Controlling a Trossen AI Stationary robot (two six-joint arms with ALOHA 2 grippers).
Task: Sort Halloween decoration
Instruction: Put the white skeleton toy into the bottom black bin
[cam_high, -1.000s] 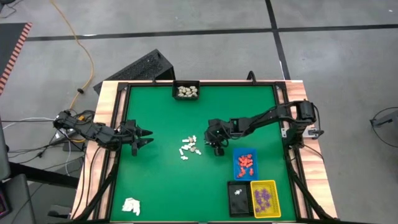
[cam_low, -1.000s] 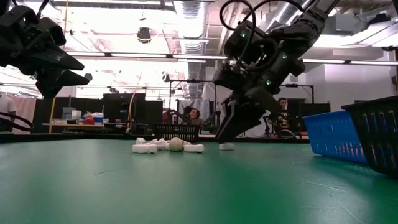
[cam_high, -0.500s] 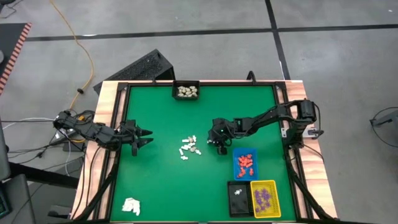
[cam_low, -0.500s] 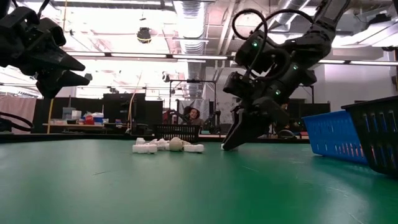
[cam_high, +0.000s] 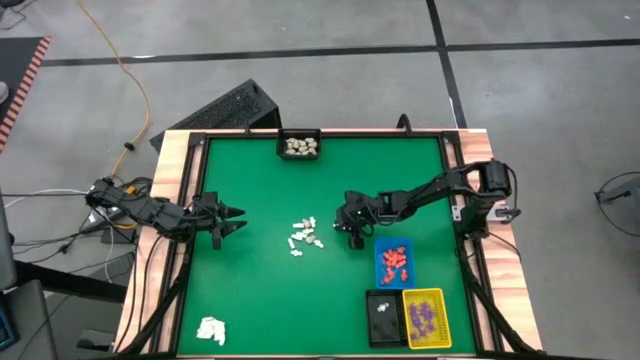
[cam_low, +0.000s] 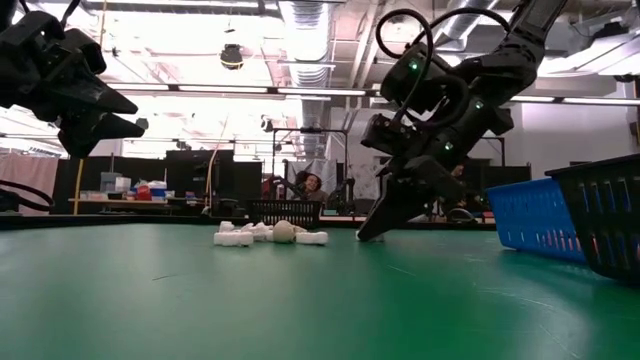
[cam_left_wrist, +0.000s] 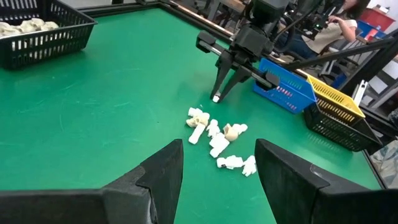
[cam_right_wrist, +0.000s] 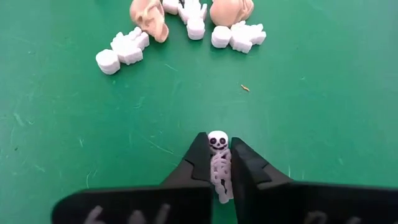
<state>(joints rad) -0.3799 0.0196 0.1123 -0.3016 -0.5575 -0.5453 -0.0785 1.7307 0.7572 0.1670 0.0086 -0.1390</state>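
Overhead first: take the loose cluster of white pieces (cam_high: 304, 236) near the middle of the green table (cam_high: 260, 290) as your landmark. Your right gripper (cam_high: 353, 238) sits just beside that cluster, on the side toward the blue tray (cam_high: 394, 262), with a strip of bare green between its tip and the nearest piece. The blue tray holds orange-red pieces; farther from the cluster along the same edge stand a black tray (cam_high: 383, 318) and a yellow tray (cam_high: 424, 319) with purple pieces. Another black tray (cam_high: 300, 146) of cream pieces touches the far rim, well apart from the cluster. Your left gripper (cam_high: 236, 219) waits across the cluster, near the opposite rim, with wide open mat between. A white wad (cam_high: 211, 330) lies in the near corner.

Low view: your right gripper (cam_low: 366, 236) has its tip down at the mat just beside the cluster (cam_low: 268, 234); the blue tray's wall (cam_low: 535, 218) stands off to the right of it.

Left wrist view: your left gripper's fingers (cam_left_wrist: 157, 176) stand wide apart and hold nothing; the cluster (cam_left_wrist: 219, 142) lies ahead.

Right wrist view: your right gripper (cam_right_wrist: 219, 163) is pinched onto a small white skeleton figure (cam_right_wrist: 219, 163), its skull showing above the fingertips. Clear green separates it from the cluster (cam_right_wrist: 186, 25) beyond.
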